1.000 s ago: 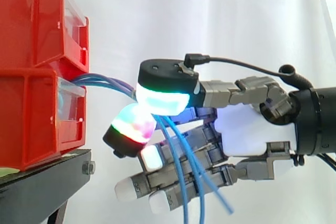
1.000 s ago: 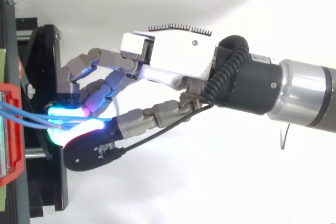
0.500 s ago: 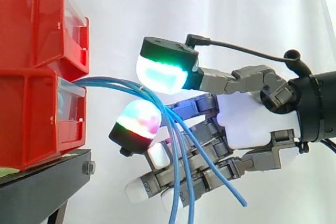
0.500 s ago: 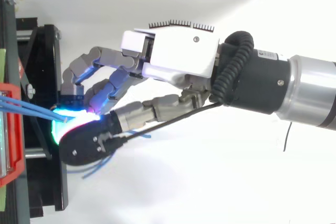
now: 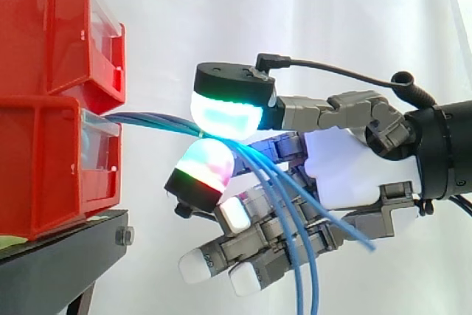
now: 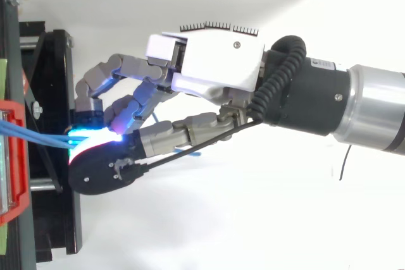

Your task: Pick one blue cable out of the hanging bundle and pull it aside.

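Several blue cables (image 5: pixel 147 121) run out of the lower red bin (image 5: pixel 51 167) towards the right. My hand (image 5: pixel 354 175) meets them just beside the bin. Two glowing fingertips, one green-cyan (image 5: pixel 225 112) above and one red-green (image 5: pixel 208 170) below, press together on the bundle. Past the pinch the cables fan out and hang down across the other fingers (image 5: pixel 306 256). From above, the cables (image 6: pixel 38 136) lead from the bin into the glowing pads, with the hand (image 6: pixel 215 67) reaching in from the right. Whether one cable or the whole bundle is pinched is hard to tell.
A second red bin (image 5: pixel 51 27) sits stacked on the lower one, both on the black stand (image 5: pixel 66 256). A white curtain hangs behind. From above, the stand (image 6: pixel 50 80) lies along the left edge.
The two glowing pads have come slightly closer together on the cables. The hanging ends have swung to the right, and the hand has hardly moved.
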